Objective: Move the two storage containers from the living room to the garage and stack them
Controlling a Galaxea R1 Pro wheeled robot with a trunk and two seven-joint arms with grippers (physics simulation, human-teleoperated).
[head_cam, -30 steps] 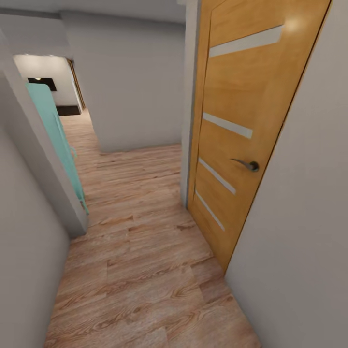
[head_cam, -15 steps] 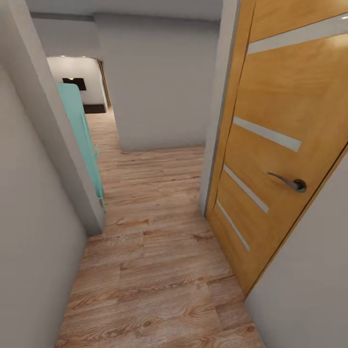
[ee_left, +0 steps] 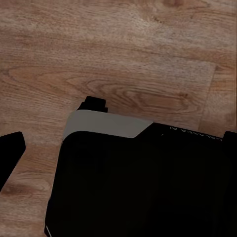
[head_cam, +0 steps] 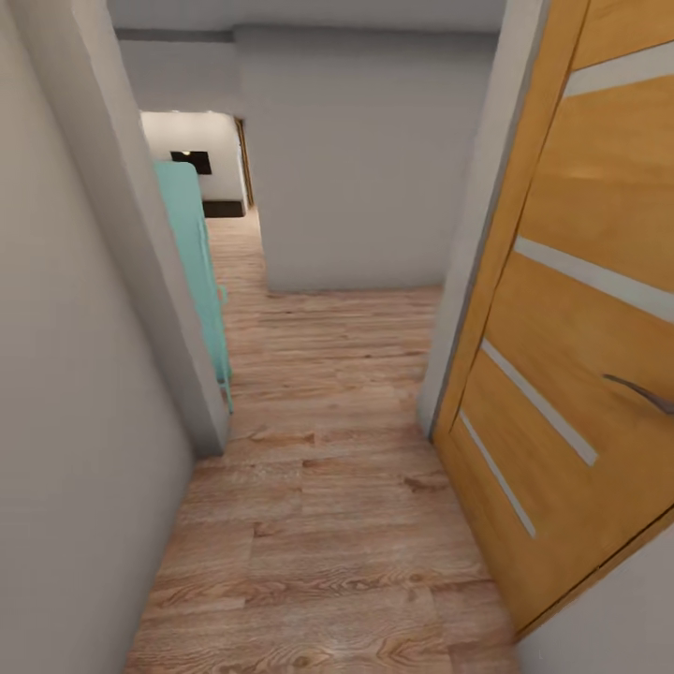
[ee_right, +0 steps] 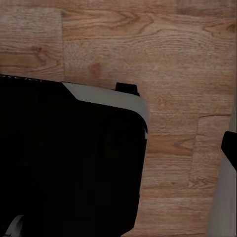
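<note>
Corridor, head view. Light wood-plank floor (head_cam: 328, 524) runs from the near edge back past a corner into a further passage. Plain grey-white wall (head_cam: 65, 421) along the left side, ending in a projecting wall edge. Just behind that edge, a mint-green panel (head_cam: 192, 253) stands upright on the planks, close against the wall. Facing wall (head_cam: 356, 159), grey-white, closes the middle distance; to its left the passage continues to a bright white room end with a small dark rectangle (head_cam: 190, 161) on its wall.

Right side: orange-brown wooden door (head_cam: 580, 356) with pale horizontal inlay strips, set in a grey frame; metal lever handle (head_cam: 641, 393) at the picture's right border, partly cut off.

Wrist views. Left wrist view: black robot body with a grey top band (ee_left: 143, 177) over wood planks. Right wrist view: a like black body with grey band (ee_right: 69, 158) over the planks, a strip of grey wall at one side.

Pincers: state of either pincer cannot be told from these pictures.

Storage containers: whereabouts cannot be told from these pictures.
</note>
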